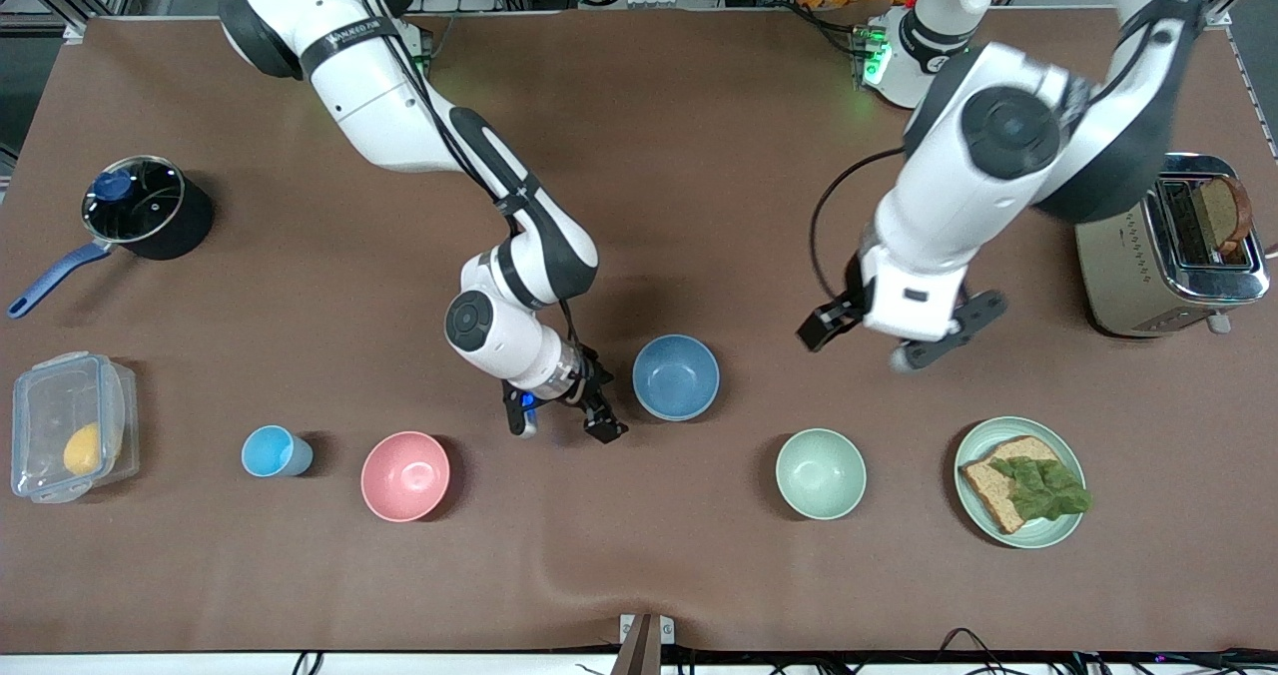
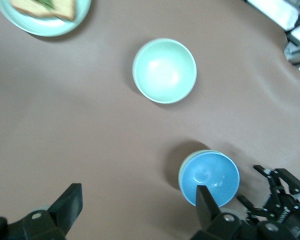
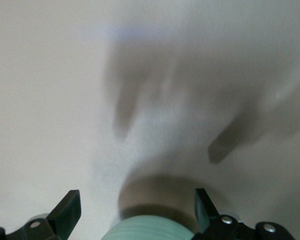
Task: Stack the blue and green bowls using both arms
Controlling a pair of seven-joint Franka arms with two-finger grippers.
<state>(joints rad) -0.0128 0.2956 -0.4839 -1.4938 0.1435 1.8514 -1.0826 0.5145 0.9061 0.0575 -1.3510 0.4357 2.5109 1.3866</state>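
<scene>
Two pincers: both mine, both with fingers spread wide and holding nothing.
Right pincer (image 1: 562, 420): low over bare desk just beside the blue bowl, on the side toward the right arm's end.
Left pincer (image 1: 899, 331): up over bare desk between the blue bowl and the toaster (image 1: 1168, 251), well clear of both.
Blue bowl (image 1: 676, 376): upright near the middle of the desk, closer to the front-camera edge than to the edge where my bases stand.
Green bowl (image 3: 147, 230): under the blue bowl. My left wrist view shows only a thin sage rim around the blue one; my right wrist view shows its outer wall between my fingers.
Mint bowl (image 1: 821, 473): paler, on its own, nearer the front-camera edge than the stack and toward the left arm's end.
Plate (image 1: 1043, 433): beside the mint bowl, nearer the left arm's end, carrying bread with a lettuce leaf (image 1: 1043, 485).
Pink bowl (image 1: 405, 475): along the front-camera edge toward the right arm's end, with the small light-blue cup (image 1: 272, 451) beside it.
Lidded pot (image 1: 145, 206): at the right arm's end of the desk.
Clear container (image 1: 65, 425): same end, nearer the front-camera corner.
</scene>
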